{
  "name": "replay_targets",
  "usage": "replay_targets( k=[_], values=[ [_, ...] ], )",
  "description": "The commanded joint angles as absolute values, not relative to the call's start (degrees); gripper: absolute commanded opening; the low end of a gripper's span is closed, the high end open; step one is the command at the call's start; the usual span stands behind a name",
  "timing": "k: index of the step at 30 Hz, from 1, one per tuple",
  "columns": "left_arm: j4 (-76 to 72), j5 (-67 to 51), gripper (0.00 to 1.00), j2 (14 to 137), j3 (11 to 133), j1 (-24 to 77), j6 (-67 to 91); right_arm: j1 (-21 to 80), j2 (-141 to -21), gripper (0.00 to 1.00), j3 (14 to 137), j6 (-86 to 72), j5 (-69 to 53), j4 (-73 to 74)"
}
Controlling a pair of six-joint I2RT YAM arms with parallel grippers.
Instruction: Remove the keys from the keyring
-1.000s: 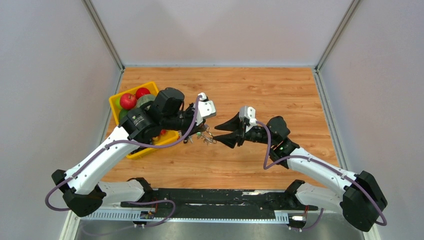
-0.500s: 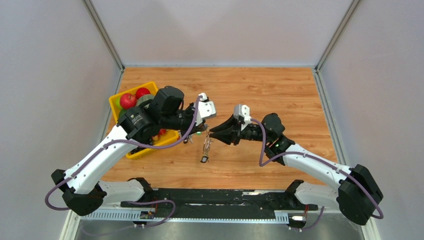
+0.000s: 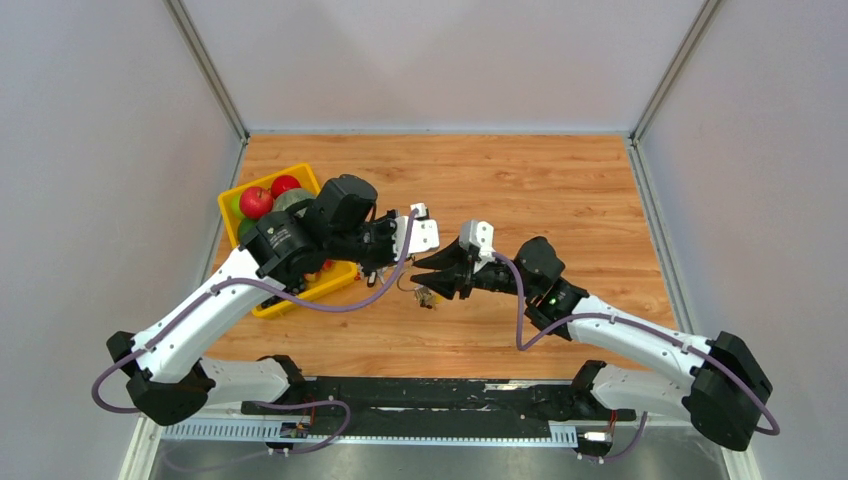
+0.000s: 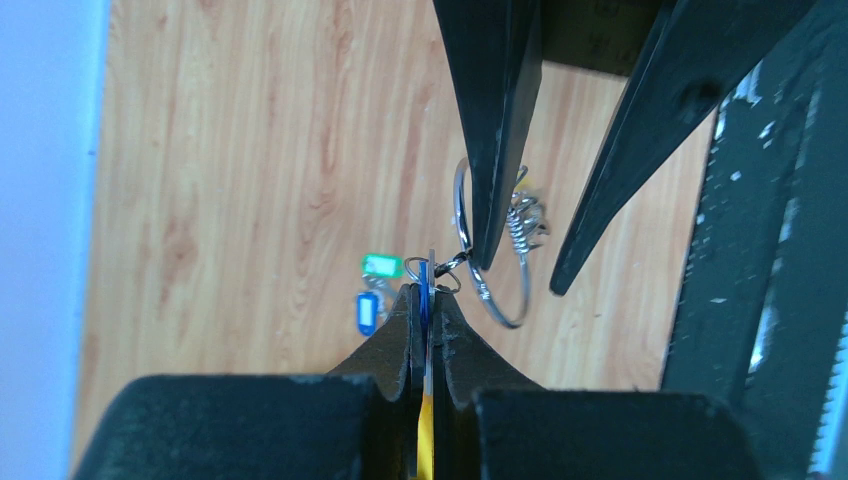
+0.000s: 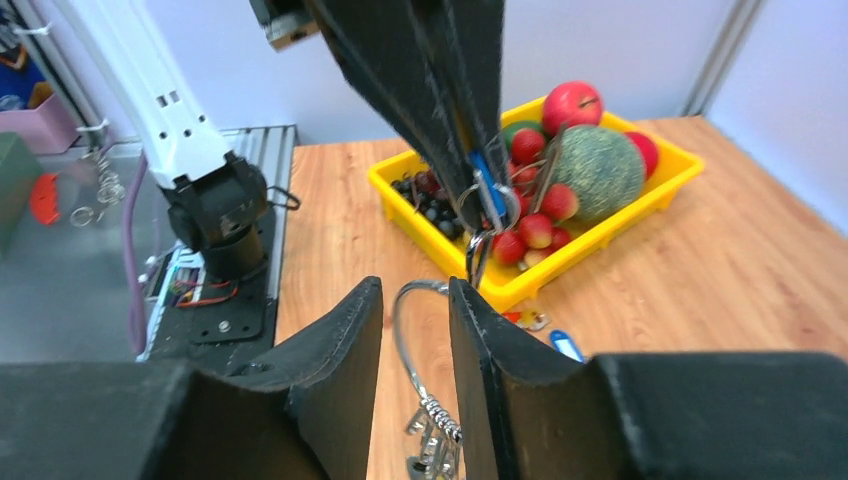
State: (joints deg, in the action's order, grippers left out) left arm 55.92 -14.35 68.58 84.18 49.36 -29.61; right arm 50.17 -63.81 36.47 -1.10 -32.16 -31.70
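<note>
My left gripper [image 4: 428, 292] is shut on a blue key [image 4: 424, 278]. The silver keyring [image 4: 510, 320] hangs from that key above the table, with a coiled part and small metal keys at its bottom [image 5: 432, 440]. My right gripper [image 5: 415, 290] is open, one finger on each side of the ring's wire [image 5: 398, 330]. From above, both grippers meet at the key bunch [image 3: 426, 295], the left gripper [image 3: 402, 270] facing the right gripper [image 3: 422, 272]. A green-tagged key [image 4: 380, 264] and a blue-tagged key [image 4: 367, 310] lie loose on the table.
A yellow basket [image 3: 232, 203] of fruit stands at the left under my left arm, and it also shows in the right wrist view [image 5: 600, 240]. A red and yellow tag [image 5: 527, 320] lies beside it. The black base rail [image 3: 430, 392] runs along the near edge.
My right gripper has moved left and now has the ring between its open jaws. The key bunch, which dangled low half a second ago, now hangs shorter between the two grippers.
</note>
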Motion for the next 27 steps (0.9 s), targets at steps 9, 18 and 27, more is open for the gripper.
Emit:
replay_targets(
  k=[9, 18, 27],
  values=[
    [54.0, 12.5, 0.0, 68.7, 82.5, 57.4, -49.1, 49.3, -60.5, 0.55, 36.2, 3.8, -23.6, -31.5],
    [42.7, 24.9, 0.0, 63.5, 73.8, 60.2, -64.0, 47.1, -62.1, 0.63, 35.9, 5.4, -23.8, -33.4],
    [33.4, 15.3, 0.0, 55.4, 65.3, 60.5, -74.2, 46.0, -65.0, 0.53, 34.8, 3.9, -22.3, -35.7]
  ],
)
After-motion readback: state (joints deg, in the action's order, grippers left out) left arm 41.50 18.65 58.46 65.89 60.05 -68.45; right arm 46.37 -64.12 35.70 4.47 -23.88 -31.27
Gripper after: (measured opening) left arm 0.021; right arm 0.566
